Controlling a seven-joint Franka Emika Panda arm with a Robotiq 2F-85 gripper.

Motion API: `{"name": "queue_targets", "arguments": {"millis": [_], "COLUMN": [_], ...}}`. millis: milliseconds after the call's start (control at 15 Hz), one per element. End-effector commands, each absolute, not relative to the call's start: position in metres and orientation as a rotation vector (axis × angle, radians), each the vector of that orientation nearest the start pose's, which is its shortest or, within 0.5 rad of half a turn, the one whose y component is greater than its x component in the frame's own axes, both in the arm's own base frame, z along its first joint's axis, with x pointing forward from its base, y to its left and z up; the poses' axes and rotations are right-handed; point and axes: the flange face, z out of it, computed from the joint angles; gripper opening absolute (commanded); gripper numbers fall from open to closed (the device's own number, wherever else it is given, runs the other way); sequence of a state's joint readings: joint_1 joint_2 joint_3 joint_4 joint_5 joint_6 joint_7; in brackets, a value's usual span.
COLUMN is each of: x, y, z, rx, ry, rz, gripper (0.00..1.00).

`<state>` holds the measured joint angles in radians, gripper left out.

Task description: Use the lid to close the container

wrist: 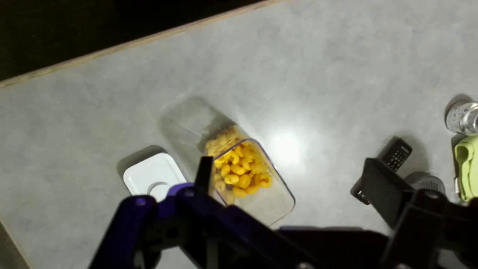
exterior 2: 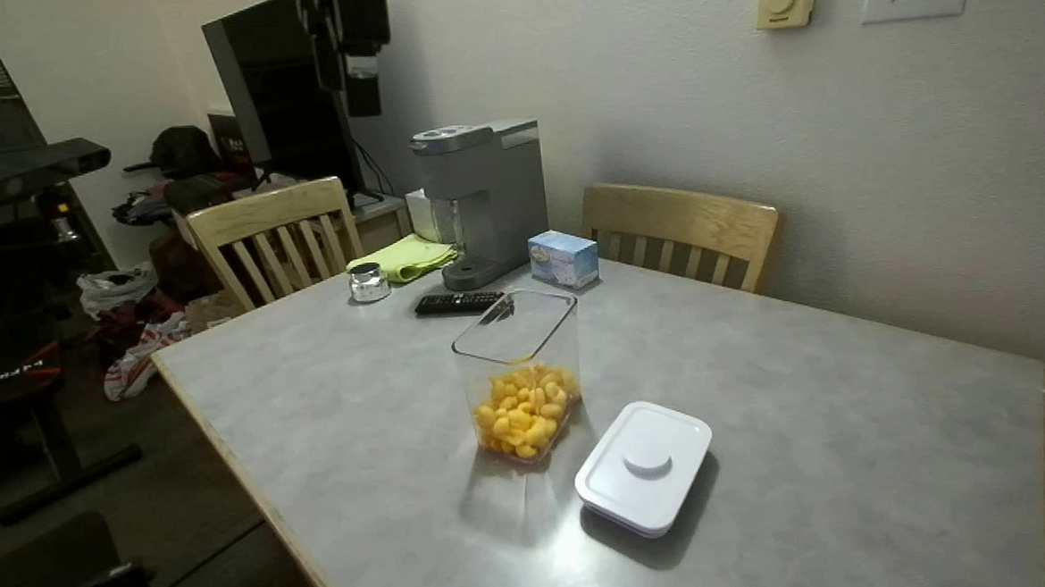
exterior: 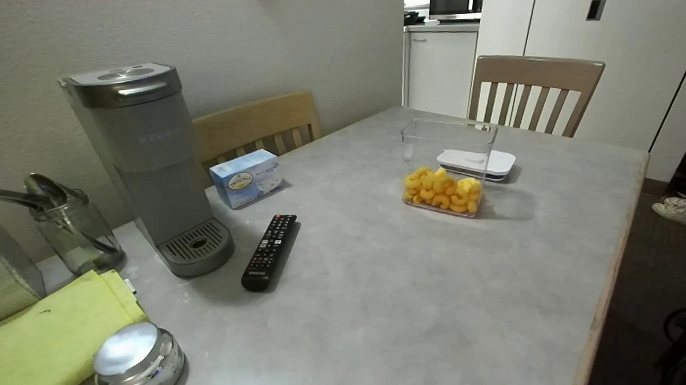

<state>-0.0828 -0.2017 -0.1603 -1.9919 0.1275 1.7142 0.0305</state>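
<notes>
1. The container (exterior: 444, 141) stands upright and uncovered on the grey worktop (exterior: 386, 309), toward the far end in an exterior view; its clear walls are faint, the rim and base showing best.
2. Orange-yellow pieces (exterior 2: 529, 409) fill its lower part.
3. The lid (exterior 2: 626, 485) lies flat just beside it, on its far-end side, knobbed face up; in the wrist view its lower part is lost behind the gripper (wrist: 289, 172).
4. I can see the jaws spread wide there, with nothing held. In an exterior view the gripper is dark and cut off at the top, so the jaws can't be read.
5. By the wall edge stand the coffee maker (exterior: 150, 151) and a blue tea box (exterior: 250, 177); near them lies the remote (exterior: 270, 250), its middle hidden behind the gripper in the wrist view.
6. Toward the near left corner, itself out of sight in an exterior view, sit a silver pot (exterior: 136, 366) and, just beside it, a yellow-green cloth (exterior: 54, 347), cut off at the left.
</notes>
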Motion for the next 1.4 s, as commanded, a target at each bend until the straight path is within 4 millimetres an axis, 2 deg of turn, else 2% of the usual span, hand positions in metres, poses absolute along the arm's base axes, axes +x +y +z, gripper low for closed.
{"name": "queue_targets", "arguments": {"millis": [0, 400, 467, 800, 867, 1000, 1333], "x": [0.506, 0.538, 0.525, 0.529, 0.526, 0.531, 0.544], "y": [-0.142, -0.171, -0.159, -0.158, -0.158, -0.165, -0.200], "z": [0.531, 0.516, 0.518, 0.517, 0.513, 0.502, 0.478], "rx": [-2.924, -2.869, -2.904, -2.904, -2.863, -2.890, -2.984], "ry": [0.498, 0.607, 0.571, 0.570, 0.457, 0.386, 0.200], "rz": [0.079, 0.123, 0.105, 0.107, 0.174, 0.105, 0.027], "gripper": [1.00, 1.00, 1.00, 1.00, 1.00, 1.00, 1.00]}}
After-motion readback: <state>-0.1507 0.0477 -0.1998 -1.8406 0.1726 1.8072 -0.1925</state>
